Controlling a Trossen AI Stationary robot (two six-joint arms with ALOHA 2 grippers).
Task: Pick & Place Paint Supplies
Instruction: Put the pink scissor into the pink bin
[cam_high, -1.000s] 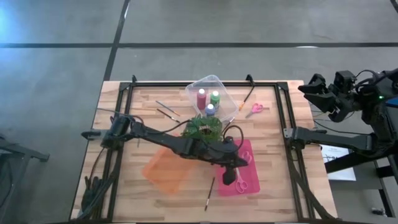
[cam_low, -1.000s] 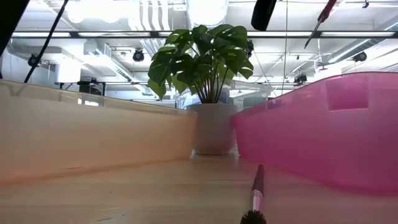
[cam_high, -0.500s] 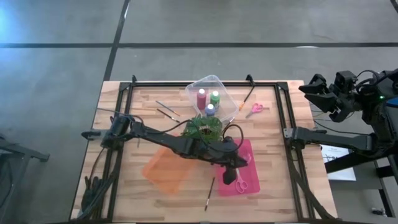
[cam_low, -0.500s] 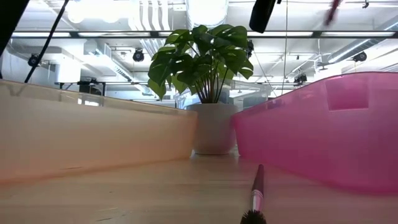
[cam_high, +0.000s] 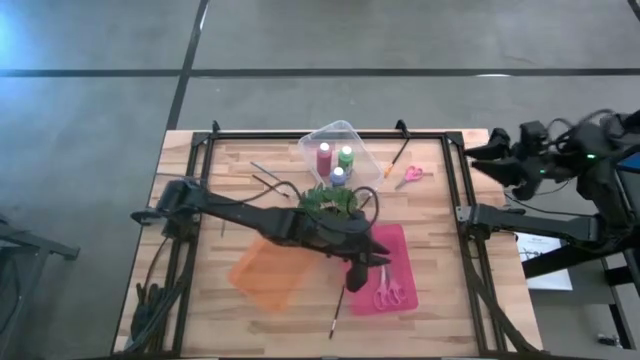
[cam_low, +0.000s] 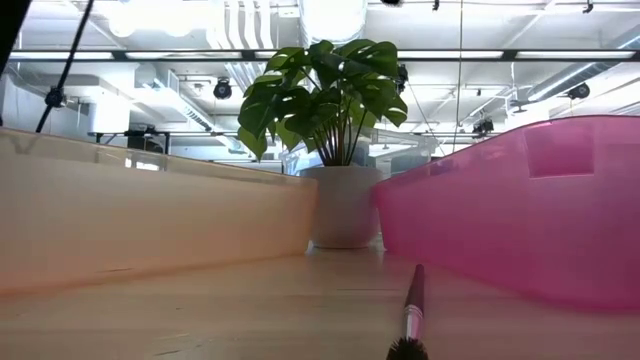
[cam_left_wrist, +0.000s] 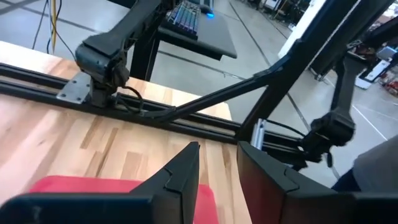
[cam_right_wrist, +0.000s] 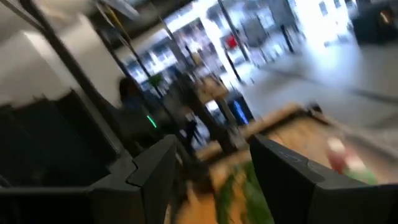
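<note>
My left gripper (cam_high: 353, 277) (cam_left_wrist: 217, 146) hangs open over the near left edge of the pink tray (cam_high: 400, 245), with nothing between its fingers. A pair of pink scissors (cam_high: 388, 291) lies flat in that tray. A second pair of scissors (cam_high: 410, 175) lies on the table at the far right. Three paint bottles, maroon (cam_high: 323, 158), green (cam_high: 346, 156) and blue (cam_high: 338, 176), stand in the clear tray (cam_high: 352, 132). One paintbrush (cam_high: 337, 310) (cam_low: 412, 310) lies near the front edge. My right gripper (cam_high: 500, 160) (cam_right_wrist: 211, 146) moves open, its fingertips over the table's right edge.
A potted leafy plant (cam_high: 330, 204) (cam_low: 330, 100) stands mid-table beside my left arm. An orange tray (cam_high: 262, 275) lies left of the pink one. Two thin brushes (cam_high: 268, 176) lie at the far left, and an orange-handled one (cam_high: 396, 160) beside the clear tray.
My left gripper has opened, risen out of the top of the low view and drifted toward the table's left. The thin pink thing that hung beside it in the low view blurred and is gone from there. My right gripper has tipped a little.
</note>
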